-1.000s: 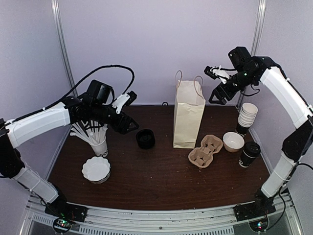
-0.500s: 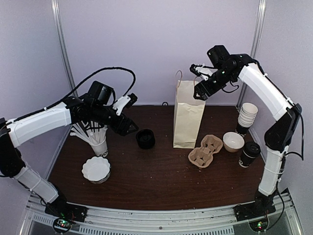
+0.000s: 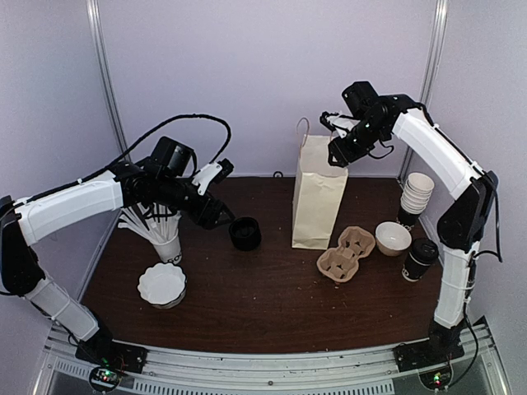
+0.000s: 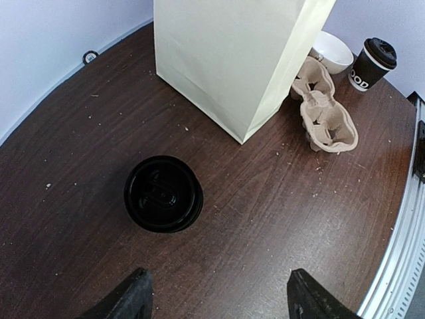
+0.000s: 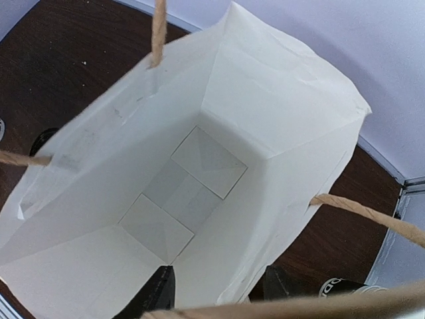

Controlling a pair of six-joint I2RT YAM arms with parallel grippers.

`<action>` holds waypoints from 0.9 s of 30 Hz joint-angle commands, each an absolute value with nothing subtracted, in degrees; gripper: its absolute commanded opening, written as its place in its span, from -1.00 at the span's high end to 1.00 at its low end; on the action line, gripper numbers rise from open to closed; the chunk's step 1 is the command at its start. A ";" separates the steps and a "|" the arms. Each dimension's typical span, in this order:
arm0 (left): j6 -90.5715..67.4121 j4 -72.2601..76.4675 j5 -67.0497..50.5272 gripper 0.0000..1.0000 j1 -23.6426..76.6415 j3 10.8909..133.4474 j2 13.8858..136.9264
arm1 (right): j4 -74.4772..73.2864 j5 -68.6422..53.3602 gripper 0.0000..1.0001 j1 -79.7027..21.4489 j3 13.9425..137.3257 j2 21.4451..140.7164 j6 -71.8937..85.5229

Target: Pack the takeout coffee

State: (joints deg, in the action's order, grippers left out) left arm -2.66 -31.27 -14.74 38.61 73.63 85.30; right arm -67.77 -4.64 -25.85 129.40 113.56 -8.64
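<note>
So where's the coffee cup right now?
In the top view the coffee stands on the right side of the table, just right of the white bowl and on the near side of the cup stack.

The worktop [image 4: 265, 219] looks like dark brown wood-grain board, smooth with a dull sheen and flecked with pale crumbs. The bag [image 4: 232, 60] is cream paper, matt, creased along its folds; its handles [image 5: 358, 209] are twisted tan paper cord. The carrier [image 4: 325, 106] is moulded pulp, beige, rough and matt. The coffee [image 4: 372, 63] is a dark matt paper cup under a black plastic lid with a faint shine. The lid stack [image 4: 163, 194] is glossy black plastic. The bowl [image 4: 332, 50] is white and smooth. The rail [image 3: 272, 362] at the near edge is ribbed grey metal.
</note>
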 commanded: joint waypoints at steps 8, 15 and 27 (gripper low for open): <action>-2.54 -30.06 -15.92 -0.46 38.35 75.45 85.00 | -65.83 -2.89 0.47 -25.84 130.35 113.06 -6.78; -2.46 -30.21 -15.91 -0.46 38.37 75.48 84.68 | -65.57 -2.51 0.90 -26.18 130.78 112.70 -7.05; -2.07 -30.41 -15.91 -0.46 38.38 75.59 83.13 | -64.96 -14.44 1.00 -27.50 133.10 110.04 -8.40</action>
